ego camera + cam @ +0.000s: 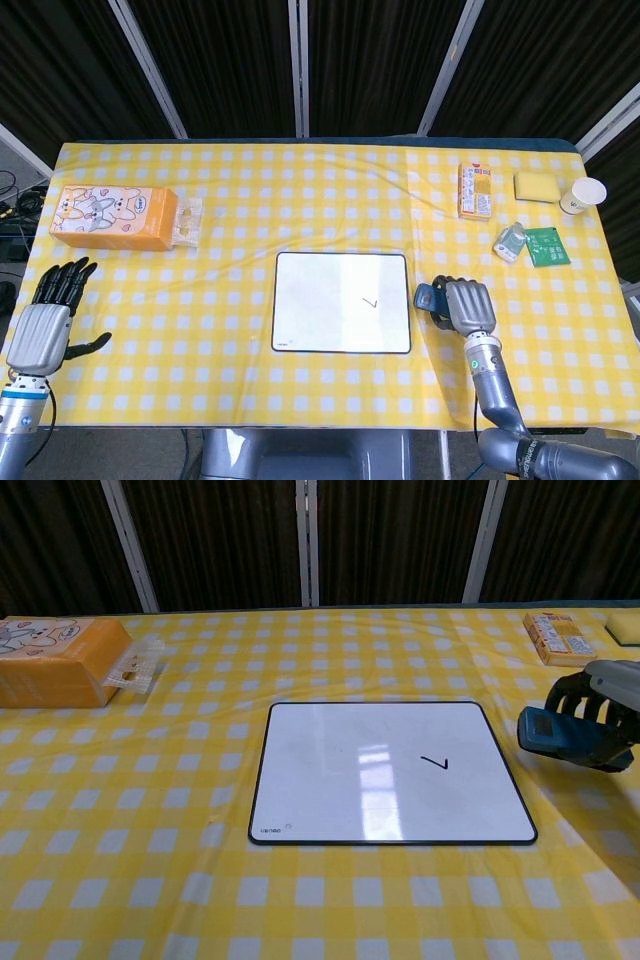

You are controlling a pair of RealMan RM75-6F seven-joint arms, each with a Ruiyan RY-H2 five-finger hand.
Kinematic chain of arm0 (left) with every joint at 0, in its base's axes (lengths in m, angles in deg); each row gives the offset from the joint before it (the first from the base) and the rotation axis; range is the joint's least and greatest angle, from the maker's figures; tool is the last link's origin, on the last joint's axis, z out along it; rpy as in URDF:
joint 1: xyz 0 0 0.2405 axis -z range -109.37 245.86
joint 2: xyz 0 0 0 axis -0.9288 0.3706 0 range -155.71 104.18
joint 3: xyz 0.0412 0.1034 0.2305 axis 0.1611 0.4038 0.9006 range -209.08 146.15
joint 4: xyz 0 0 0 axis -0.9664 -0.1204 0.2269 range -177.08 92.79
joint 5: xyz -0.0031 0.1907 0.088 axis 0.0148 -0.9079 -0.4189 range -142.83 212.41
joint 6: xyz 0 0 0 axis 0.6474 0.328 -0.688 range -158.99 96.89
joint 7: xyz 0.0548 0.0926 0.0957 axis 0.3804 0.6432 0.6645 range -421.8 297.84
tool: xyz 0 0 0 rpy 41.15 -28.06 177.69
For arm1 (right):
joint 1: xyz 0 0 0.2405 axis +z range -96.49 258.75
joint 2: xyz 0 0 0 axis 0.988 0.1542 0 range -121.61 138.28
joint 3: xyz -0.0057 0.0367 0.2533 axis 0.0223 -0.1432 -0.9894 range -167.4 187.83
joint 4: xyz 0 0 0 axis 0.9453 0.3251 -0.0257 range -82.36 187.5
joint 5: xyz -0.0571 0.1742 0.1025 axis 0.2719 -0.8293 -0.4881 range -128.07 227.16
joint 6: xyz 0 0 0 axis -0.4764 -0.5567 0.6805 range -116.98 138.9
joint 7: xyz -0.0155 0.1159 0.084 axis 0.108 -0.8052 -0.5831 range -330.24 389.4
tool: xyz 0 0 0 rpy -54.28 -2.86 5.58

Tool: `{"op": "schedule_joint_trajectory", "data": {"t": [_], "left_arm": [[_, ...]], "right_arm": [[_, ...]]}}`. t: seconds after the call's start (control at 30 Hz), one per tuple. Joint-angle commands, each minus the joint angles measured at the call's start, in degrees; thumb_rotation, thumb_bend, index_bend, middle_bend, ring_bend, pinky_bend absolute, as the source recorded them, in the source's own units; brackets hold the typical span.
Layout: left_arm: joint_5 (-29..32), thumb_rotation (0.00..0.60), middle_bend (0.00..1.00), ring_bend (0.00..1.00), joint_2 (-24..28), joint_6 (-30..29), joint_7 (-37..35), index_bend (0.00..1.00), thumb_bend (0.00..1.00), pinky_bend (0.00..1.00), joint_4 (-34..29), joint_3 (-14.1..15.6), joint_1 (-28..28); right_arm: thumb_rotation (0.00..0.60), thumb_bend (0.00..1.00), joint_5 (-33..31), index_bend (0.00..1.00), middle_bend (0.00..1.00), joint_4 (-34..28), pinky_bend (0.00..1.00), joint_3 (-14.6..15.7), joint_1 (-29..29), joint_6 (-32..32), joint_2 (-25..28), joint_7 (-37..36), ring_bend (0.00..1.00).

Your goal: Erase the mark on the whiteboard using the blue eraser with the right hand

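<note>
The right hand (598,716) is clamping its fingers (566,702) around the one small blue block eraser (545,730), carrying it clear of the yellow-checked counter (240,190) at the 3 o'clock edge of the single white rectangular whiteboard (330,300) — apparently poised to sweep inward. One black tick mark (434,763) is waiting right of the board's centre, while the left hand (45,325) is idling at 9 o'clock, fingers apart and holding nothing.

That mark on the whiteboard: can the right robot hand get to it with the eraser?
Probably yes. The right robot hand holds the eraser just off the whiteboard's right edge, and nothing lies between it and the mark.
</note>
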Motion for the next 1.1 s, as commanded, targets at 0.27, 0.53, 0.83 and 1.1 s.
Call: {"op": "schedule_joint_trajectory", "data": {"t": [0.27, 0.53, 0.83, 1.1], "left_arm": [[0.25, 0.6, 0.0, 0.0, 0.23, -0.05, -0.45, 0.0, 0.01, 0.0, -0.05, -0.16, -0.01], [0.85, 0.6, 0.0, 0.0, 0.58, 0.26, -1.62, 0.0, 0.01, 0.0, 0.12, -0.37, 0.0], [1.97, 0.6, 0.0, 0.0, 0.83, 0.98, -2.56, 0.0, 0.01, 0.0, 0.57, -0.8, 0.21], [2.77, 0.6, 0.0, 0.0, 1.07, 1.5, -3.58, 0.0, 0.01, 0.0, 0.92, -1.08, 0.31]], "right_arm": [[0.6, 0.37, 6.81, 0.85, 0.75, -8.23, 0.78, -1.51, 1.53, -1.38, 0.15, 1.68, 0.75], [0.6, 0.37, 5.14, 0.85, 0.75, -8.2, 0.78, -3.69, 6.08, 1.62, -5.73, 6.06, 0.75], [0.6, 0.37, 1.51, 0.85, 0.75, -3.64, 0.78, -6.52, 11.49, 5.27, -12.81, 8.85, 0.75], [0.6, 0.37, -1.16, 0.85, 0.75, 2.43, 0.78, -7.22, 14.51, 8.41, -17.03, 8.4, 0.75]]}}
